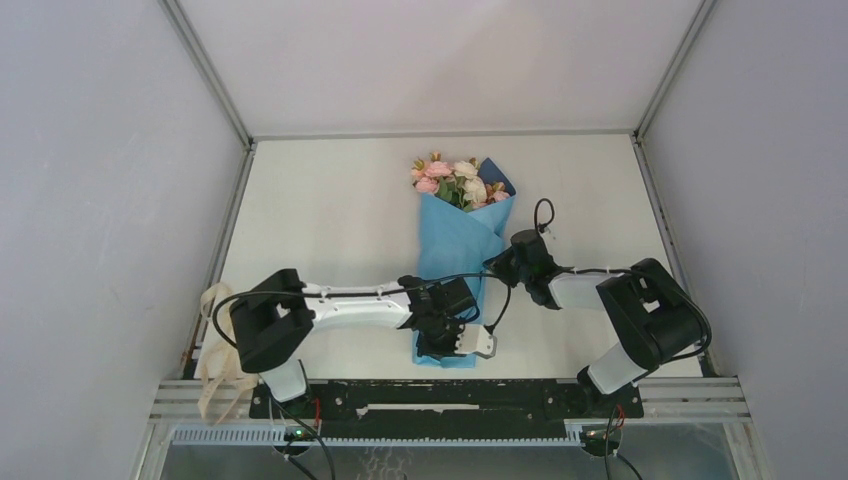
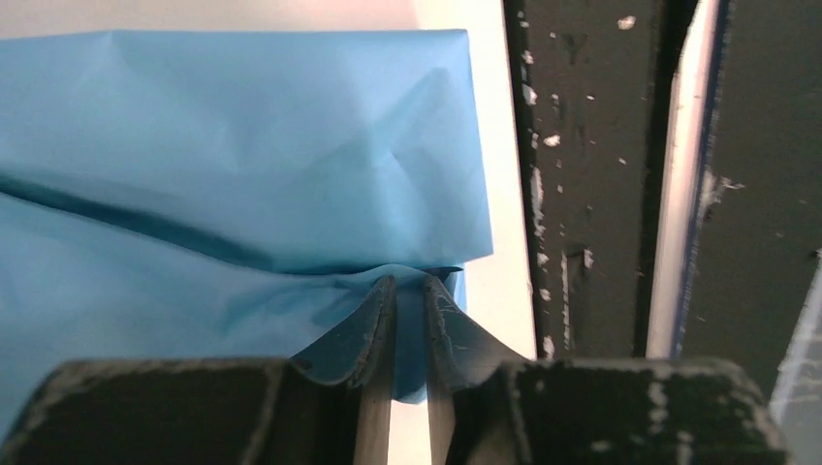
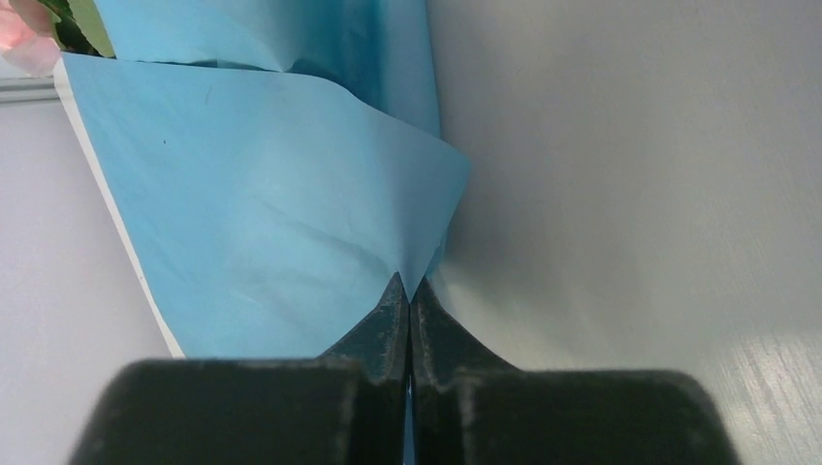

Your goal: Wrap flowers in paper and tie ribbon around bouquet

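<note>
The bouquet lies lengthwise mid-table: pink and cream flowers (image 1: 452,180) poke out of the far end of a cone of blue paper (image 1: 455,240). At the cone's near end, my left gripper (image 1: 452,340) has its jaws drawn close on a fold of the paper (image 2: 242,174), which fills the narrow gap at the left gripper (image 2: 409,281). My right gripper (image 1: 497,263) pinches the cone's right edge; in its wrist view the right gripper (image 3: 408,283) is shut on a corner of paper (image 3: 271,213). The cream ribbon (image 1: 210,360) hangs over the table's left edge, beside the left arm's base.
The black mounting rail (image 1: 450,398) runs along the near edge, close to the cone's tip, and shows as dark bars (image 2: 582,194) in the left wrist view. Grey walls enclose the table on three sides. A black cable (image 1: 543,212) loops above the right wrist.
</note>
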`<action>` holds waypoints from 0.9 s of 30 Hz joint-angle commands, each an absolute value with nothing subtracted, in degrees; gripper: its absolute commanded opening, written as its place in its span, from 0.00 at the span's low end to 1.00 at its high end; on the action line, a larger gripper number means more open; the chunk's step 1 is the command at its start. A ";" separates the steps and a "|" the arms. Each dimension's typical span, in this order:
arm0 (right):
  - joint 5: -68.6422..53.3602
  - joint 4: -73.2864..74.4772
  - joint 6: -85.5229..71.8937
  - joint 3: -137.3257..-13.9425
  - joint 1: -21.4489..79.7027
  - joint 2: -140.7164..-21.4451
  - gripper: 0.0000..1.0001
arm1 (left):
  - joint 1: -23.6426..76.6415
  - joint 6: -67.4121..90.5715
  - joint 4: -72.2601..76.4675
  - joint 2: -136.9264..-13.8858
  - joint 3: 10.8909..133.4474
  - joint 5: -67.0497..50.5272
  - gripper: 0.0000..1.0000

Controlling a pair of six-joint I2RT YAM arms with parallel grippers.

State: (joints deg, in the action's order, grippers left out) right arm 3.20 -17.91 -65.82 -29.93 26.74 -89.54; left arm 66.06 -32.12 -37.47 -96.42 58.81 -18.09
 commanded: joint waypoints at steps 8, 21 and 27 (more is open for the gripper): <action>-9.81 -7.80 -52.60 -31.29 23.85 -85.67 0.71 | 67.09 -34.53 -32.52 -103.01 57.37 -14.81 0.21; -24.02 -14.57 -49.52 -35.49 24.60 -100.68 0.49 | 66.04 -33.84 -33.10 -102.83 57.59 -16.16 0.19; -23.48 -15.40 -49.14 -35.51 23.36 -100.37 0.00 | 53.59 -32.63 -46.44 -92.91 70.64 -23.77 0.20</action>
State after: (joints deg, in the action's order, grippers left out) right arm -24.14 -18.94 -51.55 -36.38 23.62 -100.01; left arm 62.78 -32.95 -37.95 -99.09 60.20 -20.16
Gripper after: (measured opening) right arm 0.017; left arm 0.187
